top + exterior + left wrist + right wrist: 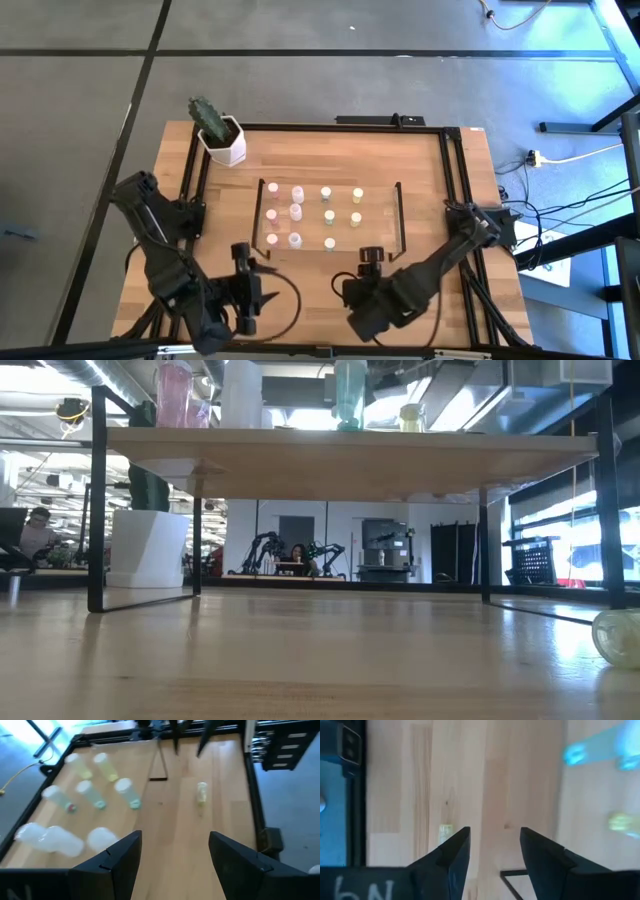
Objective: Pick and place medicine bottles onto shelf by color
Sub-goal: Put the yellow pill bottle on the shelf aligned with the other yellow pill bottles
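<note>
While both dark arms sit at the table's six o'clock edge in the high view, the left gripper [243, 262] and right gripper [371, 262] hold nothing. Tiny pink, white and yellow medicine bottles [296, 212] stand in columns on the low light-wood shelf [380, 215]. At eleven o'clock stands a white hexagonal cactus pot [224, 143]. Left wrist view: fingers [120, 862] wide apart; one yellow bottle [201, 792] lies on the wooden tabletop [175, 845]. Right wrist view: fingers [455, 855] apart, empty.

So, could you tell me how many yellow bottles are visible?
3: two yellow bottles stand at the right end of the shelf; a third lies on the tabletop. More may be hidden.
</note>
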Tool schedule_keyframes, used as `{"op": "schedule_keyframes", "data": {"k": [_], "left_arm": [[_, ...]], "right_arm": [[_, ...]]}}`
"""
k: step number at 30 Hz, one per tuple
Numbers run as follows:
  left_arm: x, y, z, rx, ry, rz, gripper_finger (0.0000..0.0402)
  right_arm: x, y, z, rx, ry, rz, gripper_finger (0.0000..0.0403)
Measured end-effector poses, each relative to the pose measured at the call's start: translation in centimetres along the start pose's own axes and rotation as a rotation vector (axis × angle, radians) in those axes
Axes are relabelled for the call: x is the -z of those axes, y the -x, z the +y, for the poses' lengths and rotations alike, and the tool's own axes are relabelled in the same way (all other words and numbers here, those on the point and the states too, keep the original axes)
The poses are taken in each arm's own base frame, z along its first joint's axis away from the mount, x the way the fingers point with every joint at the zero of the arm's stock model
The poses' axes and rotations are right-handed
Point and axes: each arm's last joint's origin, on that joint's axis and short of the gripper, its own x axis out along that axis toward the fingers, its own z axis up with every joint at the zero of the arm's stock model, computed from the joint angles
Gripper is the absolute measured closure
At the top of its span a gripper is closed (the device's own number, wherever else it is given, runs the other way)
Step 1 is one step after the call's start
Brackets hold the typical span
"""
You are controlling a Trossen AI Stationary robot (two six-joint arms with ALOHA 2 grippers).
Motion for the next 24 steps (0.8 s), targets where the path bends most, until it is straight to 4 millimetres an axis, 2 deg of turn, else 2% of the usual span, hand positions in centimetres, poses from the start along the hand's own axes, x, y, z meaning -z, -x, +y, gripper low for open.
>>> {"op": "schedule_keyframes", "data": {"k": [5, 10, 16, 24], "left_arm": [[0.0, -2.2, -2.6, 0.023, -0.071, -0.037, 0.0178], [-0.3, -5.2, -4.7, 0.058, -0.133, -0.066, 0.0178], [-1.0, -8.2, -5.6, 0.161, -0.14, -0.062, 0.0178], [-1.5, -12.5, -7.0, 0.2, -0.146, -0.137, 0.0178]], "right_arm": [[0.1, 3.8, -0.1, -0.013, 0.037, -0.139, 0.0228], [1.7, 7.1, -1.5, -0.031, -0.017, -0.209, 0.0228], [3.7, 10.9, -2.4, -0.057, -0.02, -0.321, 0.0228], [5.9, 14.0, -3.2, -0.062, 0.027, -0.418, 0.0228]]}}
